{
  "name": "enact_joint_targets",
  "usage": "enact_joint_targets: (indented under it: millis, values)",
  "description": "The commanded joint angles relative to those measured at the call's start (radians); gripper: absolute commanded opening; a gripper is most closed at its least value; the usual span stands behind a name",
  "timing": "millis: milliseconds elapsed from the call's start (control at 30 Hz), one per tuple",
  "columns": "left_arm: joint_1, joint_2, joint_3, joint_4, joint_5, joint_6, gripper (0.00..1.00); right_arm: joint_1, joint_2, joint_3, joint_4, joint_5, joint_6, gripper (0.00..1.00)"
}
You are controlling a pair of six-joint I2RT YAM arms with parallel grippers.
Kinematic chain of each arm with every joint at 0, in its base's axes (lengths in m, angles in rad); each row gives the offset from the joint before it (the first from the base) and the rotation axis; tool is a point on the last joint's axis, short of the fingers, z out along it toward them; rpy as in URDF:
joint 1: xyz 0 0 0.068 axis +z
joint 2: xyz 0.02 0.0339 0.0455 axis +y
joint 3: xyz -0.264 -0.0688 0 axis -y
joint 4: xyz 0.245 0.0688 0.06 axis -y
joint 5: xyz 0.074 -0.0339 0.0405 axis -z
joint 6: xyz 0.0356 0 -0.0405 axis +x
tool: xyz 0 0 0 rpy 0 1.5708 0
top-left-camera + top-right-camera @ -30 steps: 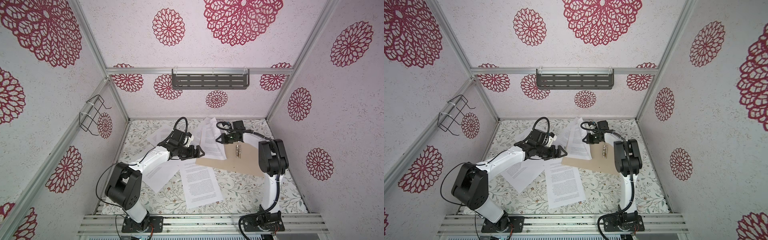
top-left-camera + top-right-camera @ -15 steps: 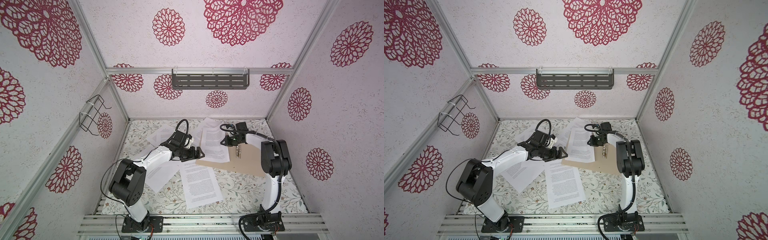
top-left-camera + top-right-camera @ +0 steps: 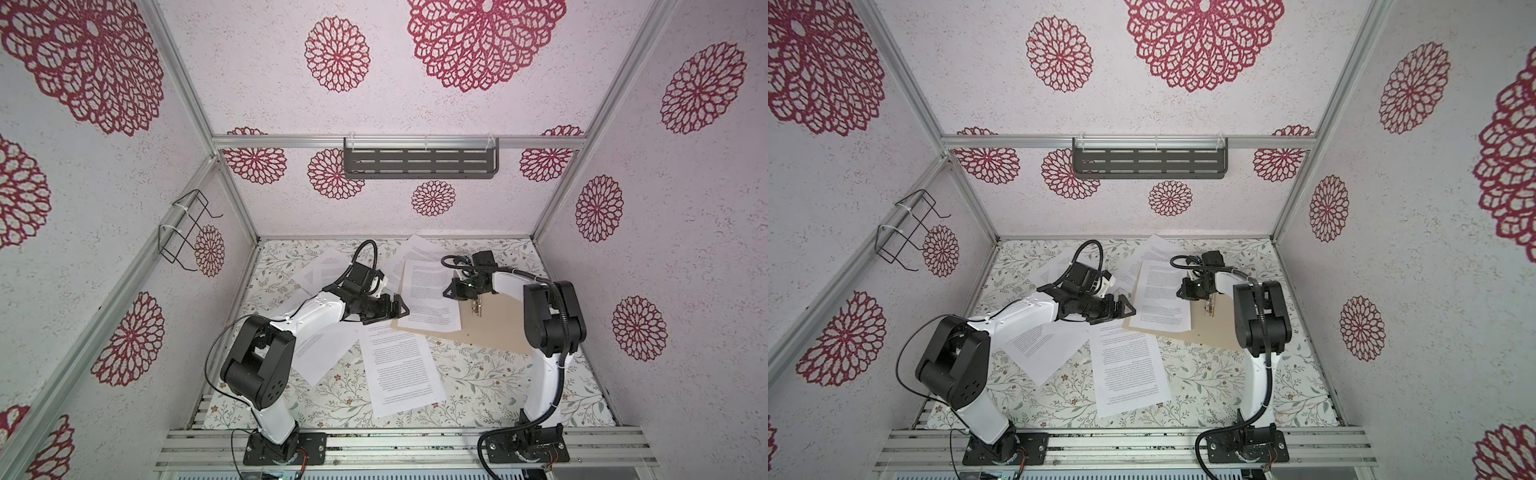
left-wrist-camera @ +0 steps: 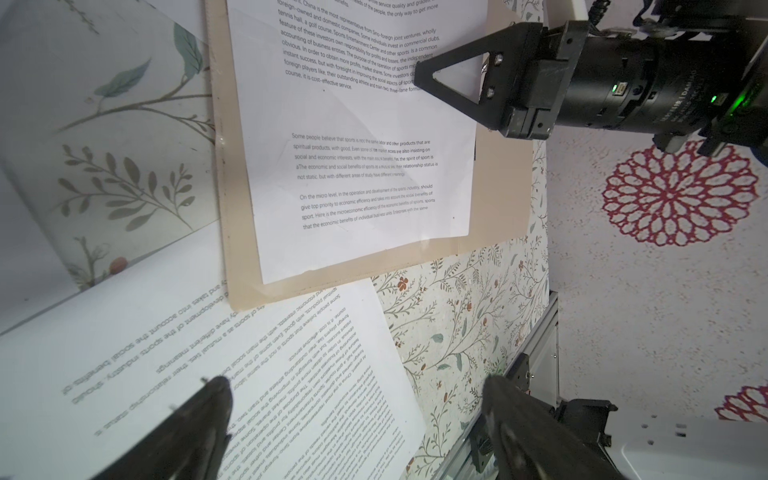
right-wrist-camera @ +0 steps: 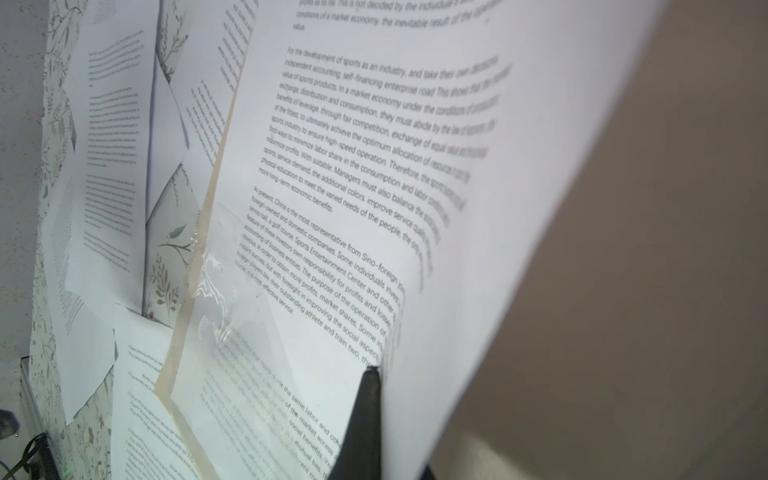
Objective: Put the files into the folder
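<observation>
Tan folder, white sheet atop, edge pinched in right hand

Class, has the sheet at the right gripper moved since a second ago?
Yes. The sheet has shifted toward the front rail, further onto the folder, which stayed put.

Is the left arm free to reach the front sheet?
Probably yes: the left tool hangs open just beyond the front sheet, which lies flat and bare, only its far corner under the folder. The right tool grips another sheet over the folder.
</observation>
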Motion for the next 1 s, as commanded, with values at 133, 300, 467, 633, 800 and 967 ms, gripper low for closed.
enact_joint_targets:
  millis: [133, 300, 467, 633, 800, 967]
  values:
    - [-0.008, 0.044, -0.003, 0.033, -0.003, -0.009, 0.97, 0.007, -0.081, -0.049, 0.097, -0.048, 0.101, 0.00]
    - [-0.020, 0.082, 0.008, 0.045, -0.006, -0.017, 0.97, 0.008, -0.095, -0.097, 0.154, -0.018, 0.179, 0.00]
    - [-0.027, 0.114, 0.017, 0.058, -0.011, -0.025, 0.97, 0.008, -0.113, -0.140, 0.191, 0.002, 0.217, 0.00]
    - [-0.031, 0.150, 0.038, 0.064, -0.009, -0.028, 0.97, 0.009, -0.124, -0.163, 0.214, 0.020, 0.243, 0.00]
    - [-0.033, 0.178, 0.066, 0.063, -0.022, -0.025, 0.97, 0.009, -0.131, -0.184, 0.246, 0.034, 0.269, 0.00]
    - [-0.033, 0.210, 0.090, 0.058, -0.026, -0.022, 0.97, 0.011, -0.126, -0.202, 0.270, 0.007, 0.282, 0.00]
